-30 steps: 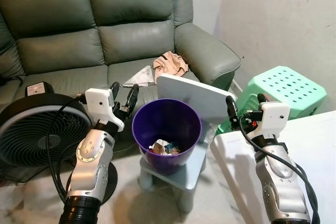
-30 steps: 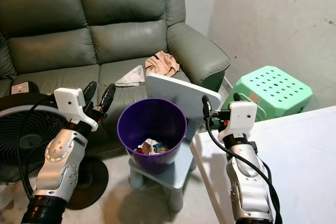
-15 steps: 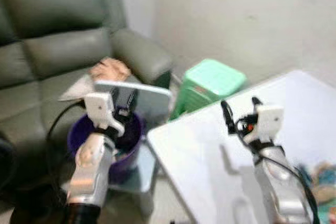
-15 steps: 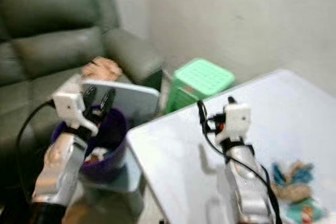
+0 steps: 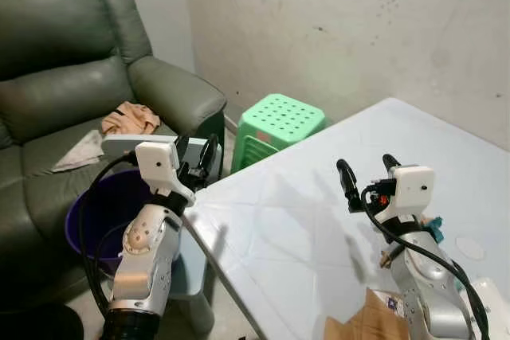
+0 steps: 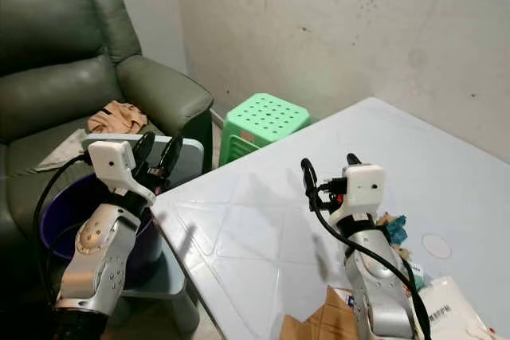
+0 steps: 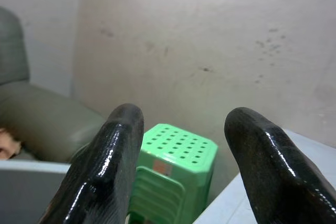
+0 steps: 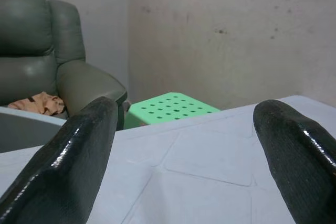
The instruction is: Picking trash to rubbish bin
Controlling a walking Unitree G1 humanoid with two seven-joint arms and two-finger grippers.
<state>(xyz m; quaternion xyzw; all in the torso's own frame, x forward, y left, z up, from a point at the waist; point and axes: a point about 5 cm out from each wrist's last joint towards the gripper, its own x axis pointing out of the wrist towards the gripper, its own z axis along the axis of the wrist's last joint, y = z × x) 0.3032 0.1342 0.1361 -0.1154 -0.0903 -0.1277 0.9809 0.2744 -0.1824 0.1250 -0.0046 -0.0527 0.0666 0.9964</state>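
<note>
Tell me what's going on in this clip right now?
The robot faces a white table with both grippers open and empty. The left gripper is raised beside the purple bin near the sofa; the right gripper hovers over the table. Trash and torn cardboard lie on the table, untouched.

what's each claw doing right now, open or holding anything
Left claw: open, empty, raised beside the purple bin.
Right claw: open, empty, above the white table.

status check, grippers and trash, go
Left gripper open, empty, beside purple bin. Right gripper open, empty, over white table. Trash on table beside right arm. Nothing in the way.
</note>
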